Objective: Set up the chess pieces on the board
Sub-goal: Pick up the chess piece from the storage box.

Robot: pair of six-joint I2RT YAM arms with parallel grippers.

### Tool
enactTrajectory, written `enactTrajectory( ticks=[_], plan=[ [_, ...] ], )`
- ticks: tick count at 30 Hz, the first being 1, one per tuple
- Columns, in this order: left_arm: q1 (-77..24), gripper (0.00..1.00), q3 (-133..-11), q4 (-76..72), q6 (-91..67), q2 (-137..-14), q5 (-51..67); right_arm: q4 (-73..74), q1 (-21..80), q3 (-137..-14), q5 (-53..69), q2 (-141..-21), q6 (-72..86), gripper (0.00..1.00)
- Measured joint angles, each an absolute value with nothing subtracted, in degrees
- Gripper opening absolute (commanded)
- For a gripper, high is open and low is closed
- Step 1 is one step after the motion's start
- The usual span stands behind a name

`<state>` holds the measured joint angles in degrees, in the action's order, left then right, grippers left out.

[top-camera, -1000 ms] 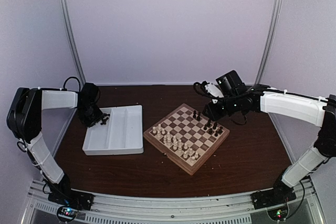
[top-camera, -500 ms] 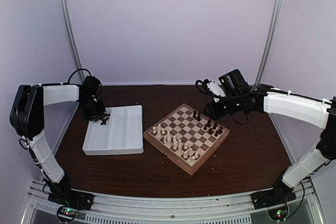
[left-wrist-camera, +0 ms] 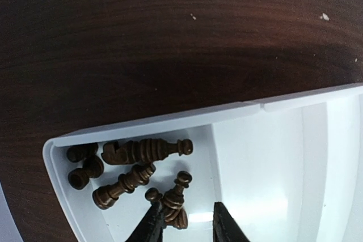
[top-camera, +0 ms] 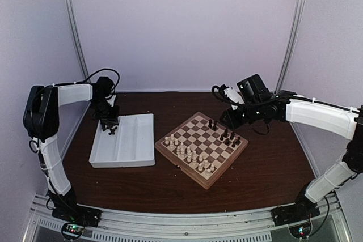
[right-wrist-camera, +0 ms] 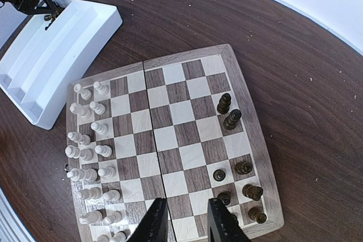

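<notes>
Brown chess pieces (left-wrist-camera: 144, 151) lie toppled (left wrist view) in tray (left-wrist-camera: 170, 122).

This is a robotics lab test cell. In the top view, plain white panels (top-camera: 181, 26) close off the back and both sides, joined by bare aluminium posts (top-camera: 72, 32) at the upper left and upper right. A dark wooden table (top-camera: 266, 162) fills the middle of the frame. A slotted metal rail (top-camera: 181, 219) runs along the bottom edge. Bolted to it are the white-and-black left arm (top-camera: 48, 157) at the lower left and the right arm (top-camera: 317, 114) at the lower right. Small status lights (top-camera: 71, 230) glow at their bases, and loose black cables (top-camera: 110, 73) loop near the wrists.
</notes>
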<state>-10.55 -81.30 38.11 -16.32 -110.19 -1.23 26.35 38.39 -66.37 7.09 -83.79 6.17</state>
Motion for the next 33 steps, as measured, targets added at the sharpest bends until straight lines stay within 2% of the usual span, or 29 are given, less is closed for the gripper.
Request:
enactTrajectory(
  ticks=[13, 20, 23, 28, 33],
  plan=[
    [-10.3, 0.28, -85.1, 43.2, -8.5, -115.2, -1.2, 26.9, 38.4, -66.4, 7.1, -83.8, 6.2, 0.28],
    [-10.2, 0.34, -85.1, 44.2, -8.0, -117.4, -2.6, 27.2, 38.4, -66.5, 7.1, -83.8, 6.2, 0.27],
    [-10.1, 0.30, -85.1, 44.3, -8.0, -118.4, -2.9, 27.2, 38.4, -66.7, 7.1, -83.8, 6.2, 0.27],
    [-10.0, 0.15, -85.4, 44.2, -8.0, -118.8, -2.6, 27.2, 38.4, -66.9, 7.3, -83.8, 6.2, 0.27],
    [-10.0, 0.12, -84.2, 42.8, -8.4, -118.1, -2.3, 27.2, 38.4, -66.9, 7.3, -83.8, 6.2, 0.26]
  ],
)
